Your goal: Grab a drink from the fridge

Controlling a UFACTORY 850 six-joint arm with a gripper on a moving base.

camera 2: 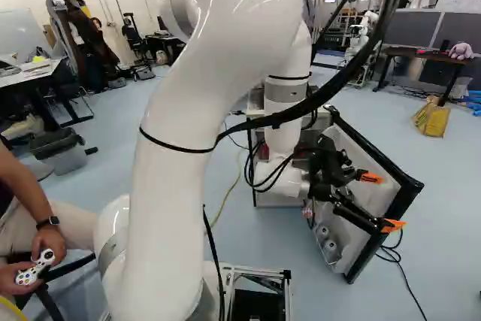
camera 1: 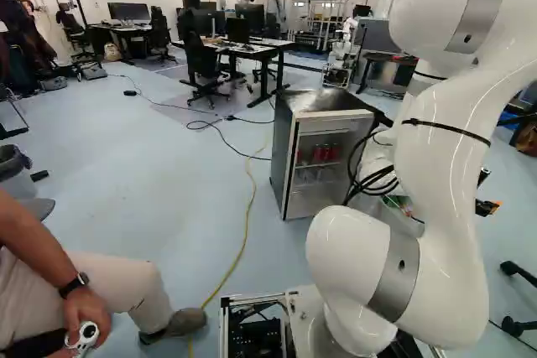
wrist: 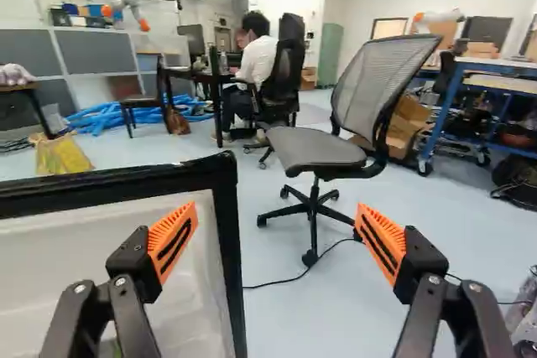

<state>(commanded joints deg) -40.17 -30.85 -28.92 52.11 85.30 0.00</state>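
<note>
In the right base view my gripper (camera 2: 382, 201) stands open over the inner side of the fridge door (camera 2: 355, 247), which is swung wide. The wrist view shows the gripper (wrist: 275, 236) with nothing held; one orange-padded finger lies over the door's pale liner (wrist: 92, 249), and the black edge passes between the two fingers. Whether they touch the door I cannot tell. The fridge (camera 1: 287, 153) has a dark top and stands beyond the arm in the left base view. Red cans (camera 1: 325, 153) sit on a shelf inside, with blurred items below them.
A seated person's leg (camera 1: 126, 287) is close at the left of the base. A yellow cable (camera 1: 246, 228) runs along the floor towards the fridge. An office chair (wrist: 315, 150) stands past the door's edge in the wrist view. Desks and another robot (camera 1: 340, 64) are farther back.
</note>
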